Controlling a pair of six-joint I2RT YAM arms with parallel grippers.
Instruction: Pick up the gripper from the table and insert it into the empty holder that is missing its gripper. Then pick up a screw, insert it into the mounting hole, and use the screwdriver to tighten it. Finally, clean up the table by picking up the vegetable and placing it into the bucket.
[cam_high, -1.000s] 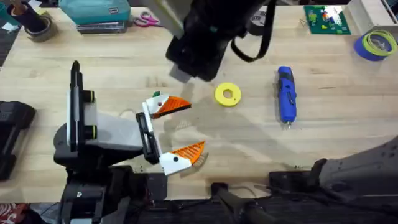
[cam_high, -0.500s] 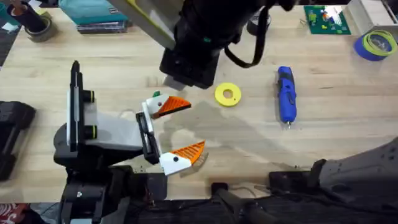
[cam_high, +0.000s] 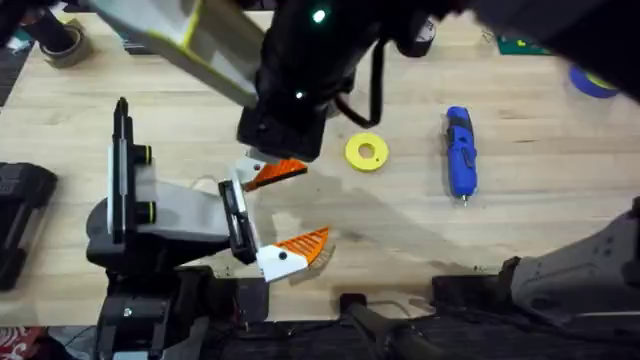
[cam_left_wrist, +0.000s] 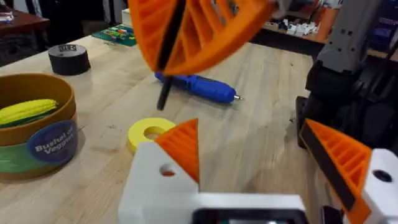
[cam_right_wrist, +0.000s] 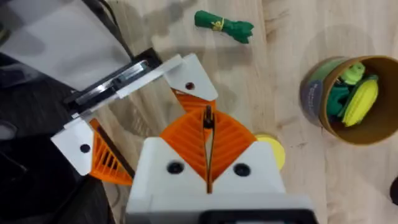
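Right gripper (cam_right_wrist: 208, 146) pads pressed together around a thin dark rod, hanging over left gripper's (cam_high: 275, 210) spread fingers; vegetable (cam_right_wrist: 224, 26) lies just beyond.

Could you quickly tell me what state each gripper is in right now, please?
Left gripper: open, holding nothing; both fingers carry orange wedges.
Right gripper: shut, its orange pads pressed together around a thin dark rod.

White pincers (cam_right_wrist: 208, 163), orange ribbed pads (cam_right_wrist: 186, 134)
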